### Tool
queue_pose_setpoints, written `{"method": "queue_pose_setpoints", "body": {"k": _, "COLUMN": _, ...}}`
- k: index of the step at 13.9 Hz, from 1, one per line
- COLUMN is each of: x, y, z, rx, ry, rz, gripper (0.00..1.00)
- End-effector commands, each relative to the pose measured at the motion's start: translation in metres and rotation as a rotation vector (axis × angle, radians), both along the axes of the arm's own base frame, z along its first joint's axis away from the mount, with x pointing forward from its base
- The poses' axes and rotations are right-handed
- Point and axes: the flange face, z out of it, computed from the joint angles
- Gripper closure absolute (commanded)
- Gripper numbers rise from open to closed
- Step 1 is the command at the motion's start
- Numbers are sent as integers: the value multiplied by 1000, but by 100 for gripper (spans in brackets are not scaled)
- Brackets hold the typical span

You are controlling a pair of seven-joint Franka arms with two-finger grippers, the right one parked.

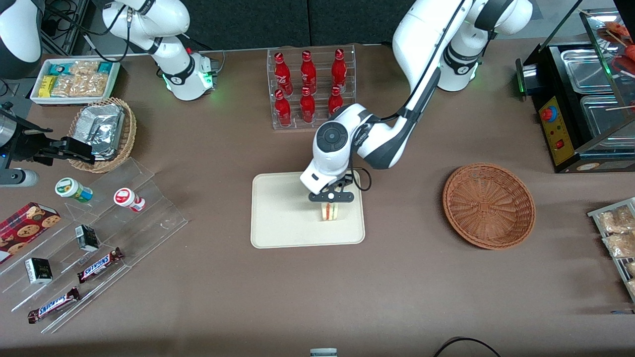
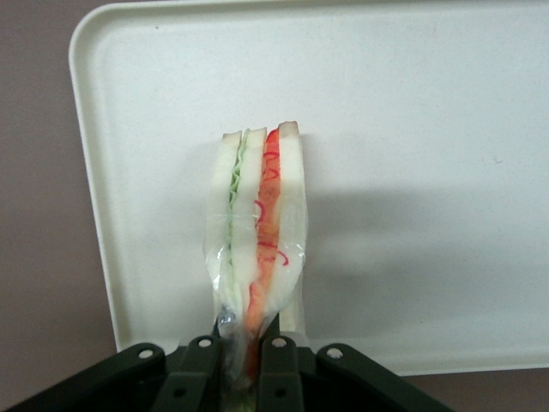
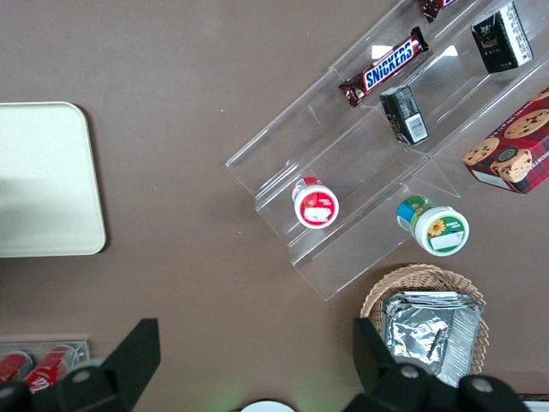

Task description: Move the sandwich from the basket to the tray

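Note:
My left gripper hangs over the cream-white tray and is shut on the sandwich, a wrapped wedge of white bread with red and green filling. In the left wrist view the sandwich stands on edge between the black fingers, with its lower end at or just above the tray; I cannot tell if it touches. The reddish-brown wicker basket lies empty on the table toward the working arm's end.
A clear rack of red bottles stands farther from the front camera than the tray. Acrylic shelves with snack bars and cups, a foil-filled tan basket and a white snack bin lie toward the parked arm's end. A black warmer stands at the working arm's end.

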Motion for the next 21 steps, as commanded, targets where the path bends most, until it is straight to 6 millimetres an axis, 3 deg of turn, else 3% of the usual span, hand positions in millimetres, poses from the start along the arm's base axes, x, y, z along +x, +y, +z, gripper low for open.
{"method": "queue_pose_setpoints", "body": {"k": 1, "x": 4, "y": -8, "z": -6, "rx": 6, "ry": -15, "rz": 0, "gripper": 86}}
{"method": "queue_pose_setpoints", "body": {"k": 2, "x": 4, "y": -8, "z": -8, "rx": 9, "ry": -14, "rz": -1, "gripper": 77}}
{"method": "queue_pose_setpoints", "body": {"k": 3, "x": 5, "y": -7, "z": -9, "rx": 11, "ry": -12, "rz": -1, "gripper": 56}}
{"method": "queue_pose_setpoints", "body": {"k": 4, "x": 5, "y": -7, "z": -9, "rx": 14, "ry": -15, "rz": -13, "gripper": 14}}
{"method": "queue_pose_setpoints", "body": {"k": 5, "x": 5, "y": -6, "z": -7, "rx": 25, "ry": -28, "rz": -24, "gripper": 1}}
{"method": "queue_pose_setpoints", "body": {"k": 6, "x": 7, "y": -5, "z": -1, "rx": 25, "ry": -39, "rz": -17, "gripper": 1}}
{"method": "queue_pose_setpoints", "body": {"k": 8, "x": 17, "y": -3, "z": 33, "rx": 6, "ry": -61, "rz": 6, "gripper": 1}}
{"method": "queue_pose_setpoints", "body": {"k": 12, "x": 35, "y": 37, "z": 141, "rx": 25, "ry": -57, "rz": 134, "gripper": 0}}
{"method": "queue_pose_setpoints", "body": {"k": 15, "x": 42, "y": 82, "z": 207, "rx": 36, "ry": -57, "rz": 205, "gripper": 0}}
{"method": "queue_pose_setpoints", "body": {"k": 17, "x": 45, "y": 127, "z": 243, "rx": 70, "ry": -17, "rz": 245, "gripper": 0}}
{"method": "queue_pose_setpoints", "body": {"k": 21, "x": 46, "y": 194, "z": 302, "rx": 94, "ry": -18, "rz": 323, "gripper": 0}}
